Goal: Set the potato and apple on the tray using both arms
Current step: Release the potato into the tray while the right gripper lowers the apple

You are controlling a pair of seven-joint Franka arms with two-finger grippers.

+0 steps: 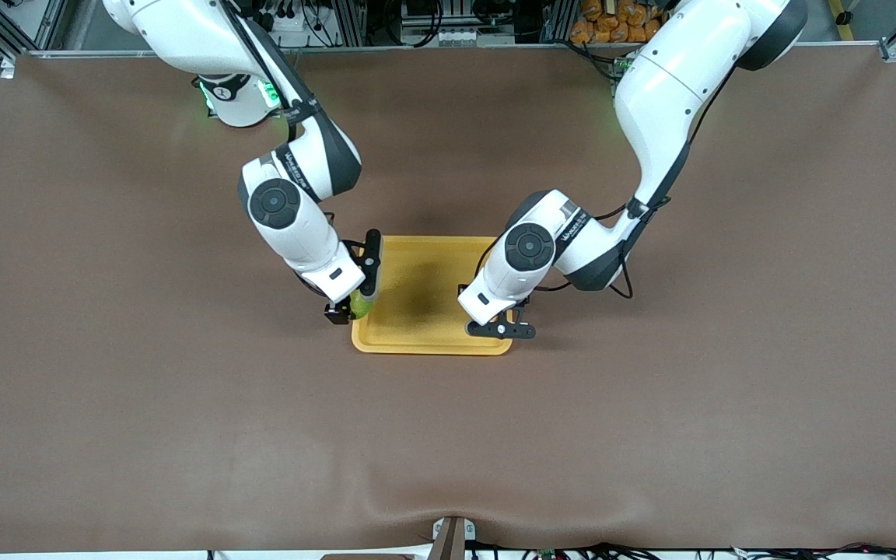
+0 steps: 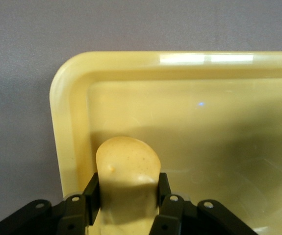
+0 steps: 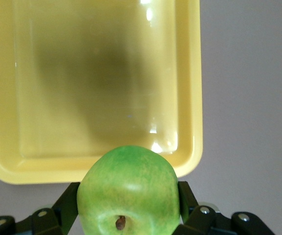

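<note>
A robotics lab: two white arms [image 1: 292, 202] stand at a brown-covered bench [image 1: 106, 350], with aluminium framing [image 1: 20, 23] and cable bundles [image 1: 323, 19] along its edge.

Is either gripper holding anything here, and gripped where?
Left gripper: shut on the oblong yellow-orange potato, fingers on its two sides. Right gripper: shut on the round green apple, fingers on its sides. Both over the yellow plastic tray.

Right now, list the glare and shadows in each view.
Front view: soft dark shadow on the tray floor. Left wrist view: white glare streaks along the tray rim above the potato. Right wrist view: broad shadow mid-tray, bright glints near the apple.
</note>
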